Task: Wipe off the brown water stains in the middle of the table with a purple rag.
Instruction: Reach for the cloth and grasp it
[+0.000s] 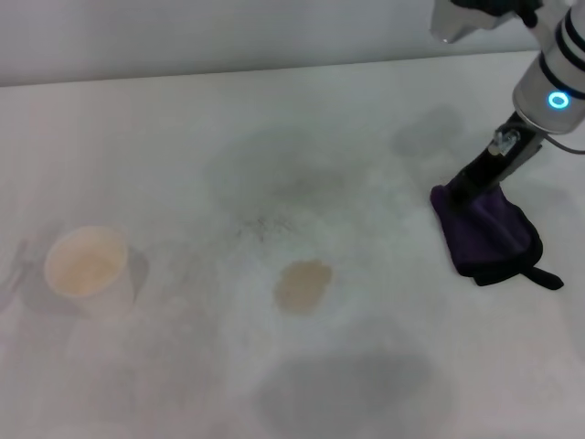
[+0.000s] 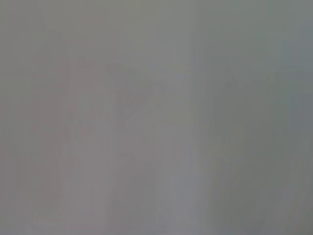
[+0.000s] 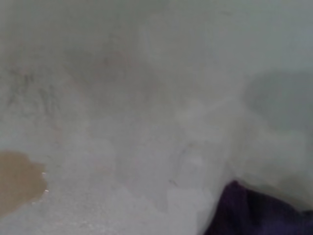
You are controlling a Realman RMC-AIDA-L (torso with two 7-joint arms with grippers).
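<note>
Right gripper (image 1: 468, 194) down on near edge of purple rag (image 1: 489, 236), presumably for pickup; jaws' state impossible to tell. Brown water stain (image 1: 303, 285) unwiped, well apart from jaws, mid-desk (image 1: 274, 119). Left gripper unseen.

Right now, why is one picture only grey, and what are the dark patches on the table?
Left wrist view: flat grey blur, nothing readable. Head view: soft grey shadows on the table; the right tool meets the purple rag; the brown stain shows clearly. Right wrist view: hazy, stain and rag at its edges.
</note>
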